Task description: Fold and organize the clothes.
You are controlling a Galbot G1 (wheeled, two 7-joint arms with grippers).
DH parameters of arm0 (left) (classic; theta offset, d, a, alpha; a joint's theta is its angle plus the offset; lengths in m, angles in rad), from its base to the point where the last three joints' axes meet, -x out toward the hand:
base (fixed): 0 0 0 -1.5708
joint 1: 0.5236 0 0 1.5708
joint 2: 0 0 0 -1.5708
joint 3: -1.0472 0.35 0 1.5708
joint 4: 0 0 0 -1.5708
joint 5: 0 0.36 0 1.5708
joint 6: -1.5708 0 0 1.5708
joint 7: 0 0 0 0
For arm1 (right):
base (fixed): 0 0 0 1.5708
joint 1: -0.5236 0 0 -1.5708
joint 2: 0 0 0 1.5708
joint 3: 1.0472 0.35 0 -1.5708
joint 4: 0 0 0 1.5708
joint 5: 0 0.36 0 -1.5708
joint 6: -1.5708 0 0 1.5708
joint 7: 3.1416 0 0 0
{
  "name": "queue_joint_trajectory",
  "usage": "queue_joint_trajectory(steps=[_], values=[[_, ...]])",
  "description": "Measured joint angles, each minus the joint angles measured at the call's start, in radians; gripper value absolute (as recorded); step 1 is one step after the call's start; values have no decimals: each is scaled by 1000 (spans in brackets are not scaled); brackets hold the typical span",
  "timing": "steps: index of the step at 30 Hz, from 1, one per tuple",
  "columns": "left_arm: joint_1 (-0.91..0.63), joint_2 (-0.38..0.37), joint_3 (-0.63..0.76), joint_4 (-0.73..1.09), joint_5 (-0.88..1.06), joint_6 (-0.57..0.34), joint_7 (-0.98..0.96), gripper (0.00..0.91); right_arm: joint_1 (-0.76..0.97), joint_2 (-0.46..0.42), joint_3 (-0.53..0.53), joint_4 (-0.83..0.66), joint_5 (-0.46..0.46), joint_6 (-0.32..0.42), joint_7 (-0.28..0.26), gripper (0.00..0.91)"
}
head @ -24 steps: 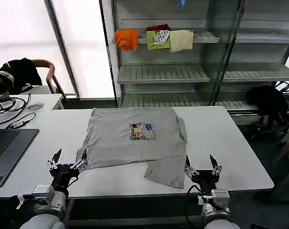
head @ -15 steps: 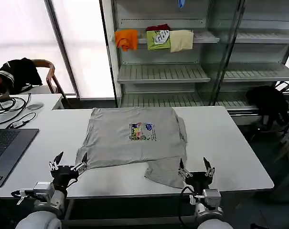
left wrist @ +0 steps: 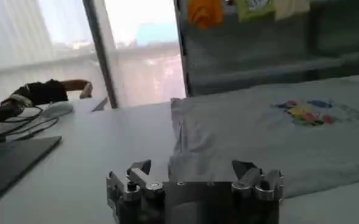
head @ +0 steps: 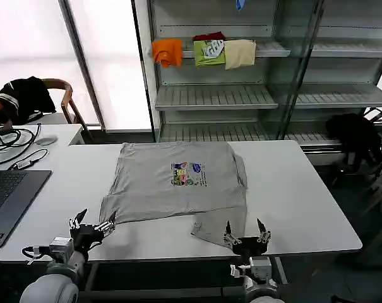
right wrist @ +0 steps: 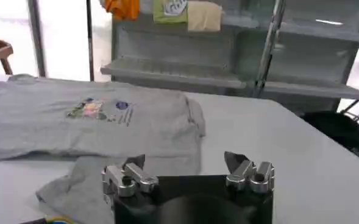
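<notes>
T-shirt (head: 178, 180) of soft light grey cloth lies flat on the white table (head: 304, 196), print side up, just ahead of both grippers. Its collar is hard to make out, and one sleeve is folded over into a loose flap at the near edge. The right gripper (head: 244, 231) hangs just behind this flap, fingers spread and empty. The left gripper (head: 91, 221) is at the near left corner, also spread, holding nothing.
</notes>
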Motion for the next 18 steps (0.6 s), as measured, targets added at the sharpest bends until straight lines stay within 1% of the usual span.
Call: queue_joint_trajectory(steps=[18], values=[[-25, 11, 11, 92, -10, -12, 3, 907, -11, 12, 9, -39, 18, 7, 10, 907]])
